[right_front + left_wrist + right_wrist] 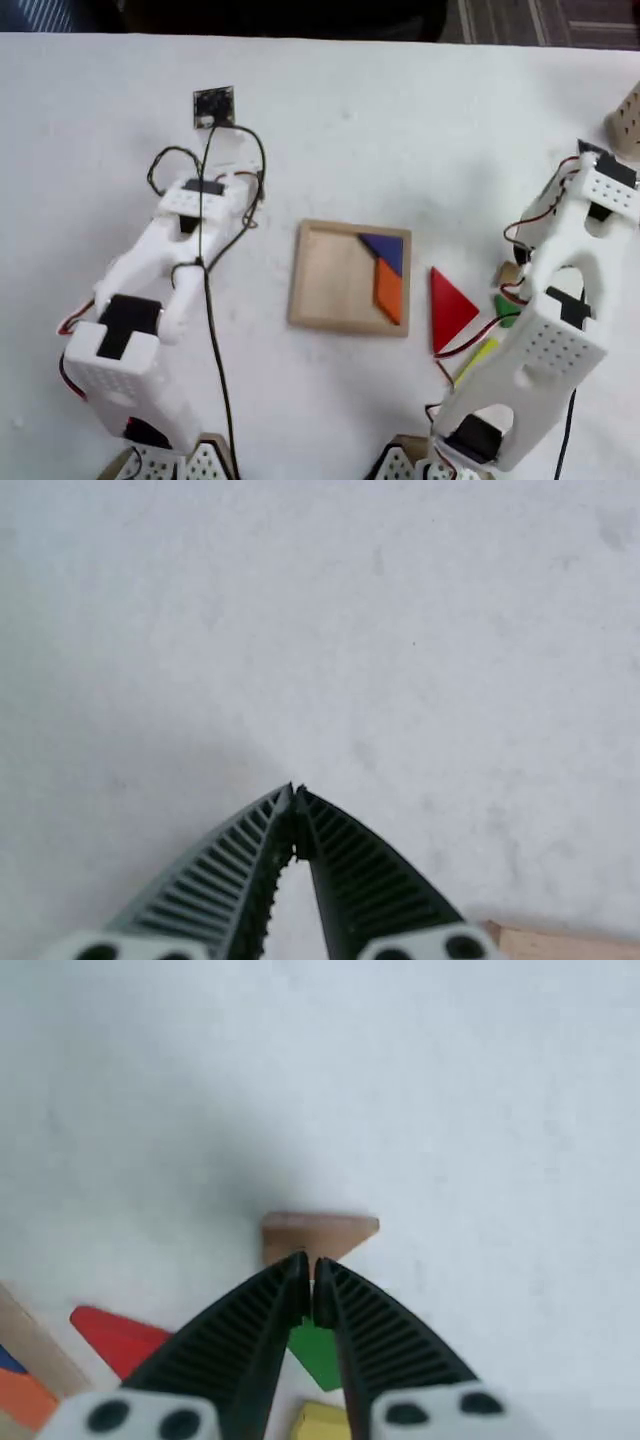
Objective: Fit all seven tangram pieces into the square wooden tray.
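Note:
The square wooden tray point(330, 275) lies mid-table with a blue triangle point(386, 250) and an orange piece point(389, 290) in its right part. A red triangle point(450, 305) lies just right of it. Green point(507, 308), yellow point(478, 357) and tan point(510, 272) pieces are partly hidden under the right arm. My right gripper point(308, 1263) is shut and holds nothing, its tips over the tan triangle point(320, 1230), with the green piece point(315, 1352), yellow piece point(320, 1425) and red triangle point(120, 1338) nearby. My left gripper point(295, 793) is shut over bare table, near a tray corner point(560, 945).
A small black board point(214, 106) with a black cable sits at the back left, behind the left arm. A perforated wooden object point(628, 120) stands at the right edge. The white table's far edge runs along the top of the high view.

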`<action>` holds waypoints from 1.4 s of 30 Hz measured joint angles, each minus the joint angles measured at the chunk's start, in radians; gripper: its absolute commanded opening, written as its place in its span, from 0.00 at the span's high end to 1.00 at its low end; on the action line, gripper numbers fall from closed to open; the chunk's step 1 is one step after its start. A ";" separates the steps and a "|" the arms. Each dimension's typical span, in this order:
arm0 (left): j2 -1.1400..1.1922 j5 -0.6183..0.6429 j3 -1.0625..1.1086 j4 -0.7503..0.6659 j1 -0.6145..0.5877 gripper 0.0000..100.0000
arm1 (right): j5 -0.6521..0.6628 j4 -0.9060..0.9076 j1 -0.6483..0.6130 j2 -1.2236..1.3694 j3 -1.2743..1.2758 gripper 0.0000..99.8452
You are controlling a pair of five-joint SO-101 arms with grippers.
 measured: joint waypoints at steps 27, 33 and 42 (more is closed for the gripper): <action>0.000 0.000 0.000 0.000 0.000 0.98 | 1.622 0.101 -0.055 0.003 -0.002 0.67; 0.000 -0.006 0.000 0.000 0.000 0.98 | 1.772 0.091 0.002 0.028 -0.003 0.67; 0.000 -0.083 0.000 0.000 0.000 0.98 | 1.792 -0.026 0.005 0.066 0.054 0.67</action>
